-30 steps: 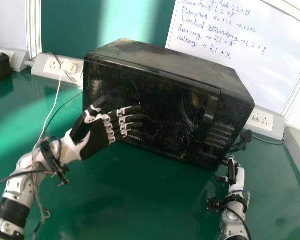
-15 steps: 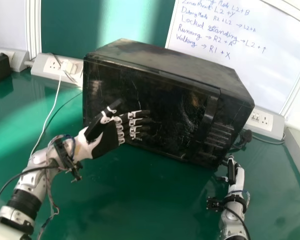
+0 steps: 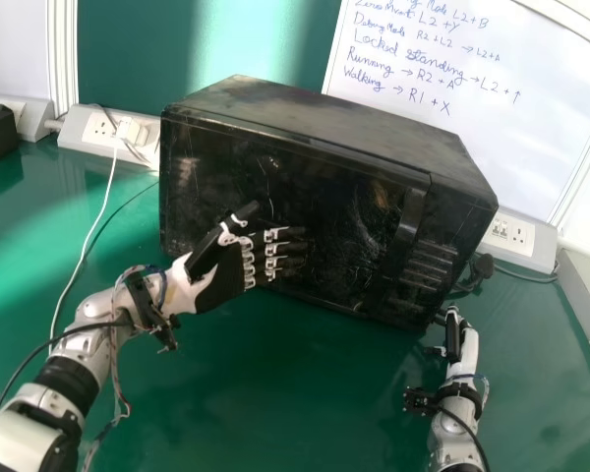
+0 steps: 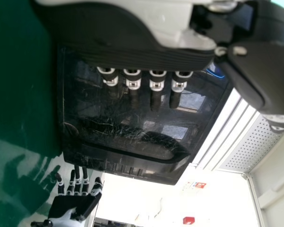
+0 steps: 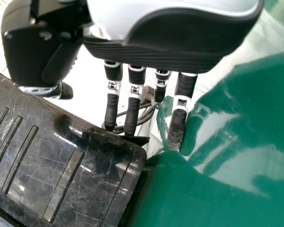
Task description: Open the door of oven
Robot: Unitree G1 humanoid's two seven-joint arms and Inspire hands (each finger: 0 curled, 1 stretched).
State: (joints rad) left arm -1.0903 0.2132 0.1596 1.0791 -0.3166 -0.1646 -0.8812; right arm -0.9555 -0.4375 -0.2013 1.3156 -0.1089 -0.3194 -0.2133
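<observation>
Handwriting on whiteboard (image 3: 531, 147), blue: top line cut off, ends "Mode L2+B"; below it "R2+L2 → L2+A", "Locked Standing → L2+↑", "Running → R2+A", "Walking → R1+X". Faint marking (image 5: 7, 130) on oven (image 5: 94, 175) front by the ribs, right wrist view, not legible. Red-and-white sign (image 4: 199, 185) on the wall, left wrist view, too small to read.

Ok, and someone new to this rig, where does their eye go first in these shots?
Probably the big black oven, scratched across its closed door, sitting mid-view on the green table. Then the left hand, fingers straight, in front of the door and well left of the handle. After that, the whiteboard with blue handwriting behind the oven.
</observation>
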